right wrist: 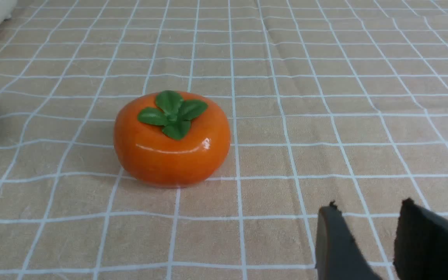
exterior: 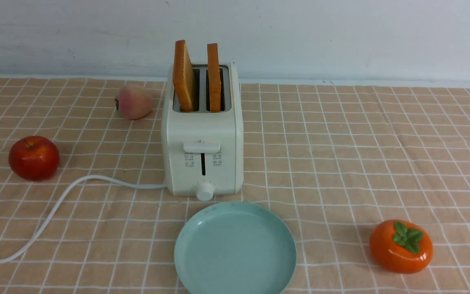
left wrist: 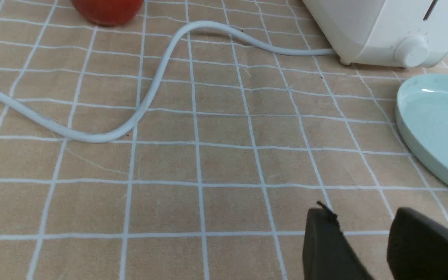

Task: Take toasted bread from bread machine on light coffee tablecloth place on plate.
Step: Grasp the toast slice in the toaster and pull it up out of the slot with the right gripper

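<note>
Extraction of the square golden-brown toast slices (exterior: 184, 77) was pending; alignment above one was required. Both tools (left wrist: 358, 241) (right wrist: 375, 237) were parted, unloaded.

Pale wall (exterior: 300, 41) — faint dark scuffs, smudges

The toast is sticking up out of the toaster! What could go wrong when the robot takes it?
The left slice of toast leans in its slot, so it might catch on the edge if pulled straight up. The two slices also stand close together, so an end effector could bump the right slice. And the plate lies right in front of the toaster, so an arm could knock it.
</note>
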Tool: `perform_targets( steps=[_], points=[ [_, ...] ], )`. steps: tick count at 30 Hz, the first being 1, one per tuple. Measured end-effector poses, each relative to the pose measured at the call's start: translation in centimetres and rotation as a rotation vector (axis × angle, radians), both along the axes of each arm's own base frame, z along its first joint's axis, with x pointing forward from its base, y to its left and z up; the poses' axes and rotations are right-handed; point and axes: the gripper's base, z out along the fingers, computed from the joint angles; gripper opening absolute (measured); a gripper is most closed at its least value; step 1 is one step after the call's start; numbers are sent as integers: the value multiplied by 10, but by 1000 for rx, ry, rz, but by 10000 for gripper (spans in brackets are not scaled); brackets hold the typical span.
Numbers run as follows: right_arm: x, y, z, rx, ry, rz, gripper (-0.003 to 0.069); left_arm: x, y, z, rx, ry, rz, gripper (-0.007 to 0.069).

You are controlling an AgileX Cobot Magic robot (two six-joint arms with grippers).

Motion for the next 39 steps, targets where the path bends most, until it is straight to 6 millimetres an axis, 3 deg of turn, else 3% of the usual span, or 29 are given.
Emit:
perform_targets(
  steps=[21, 28, 33, 39],
  points=[
    [0, -1, 1, -18, -5, -1, 240, 2, 3, 5, 102, -71, 2, 238],
    [1, -1, 2, -19, -38, -1, 240, 5, -1, 22, 64, -261, -21, 238],
    [4, 0, 16, -23, -210, 3, 240, 4, -4, 39, 27, -444, -44, 238],
    [3, 1, 44, -13, -518, 9, 240, 3, -4, 44, 14, -505, -51, 238]
  ],
)
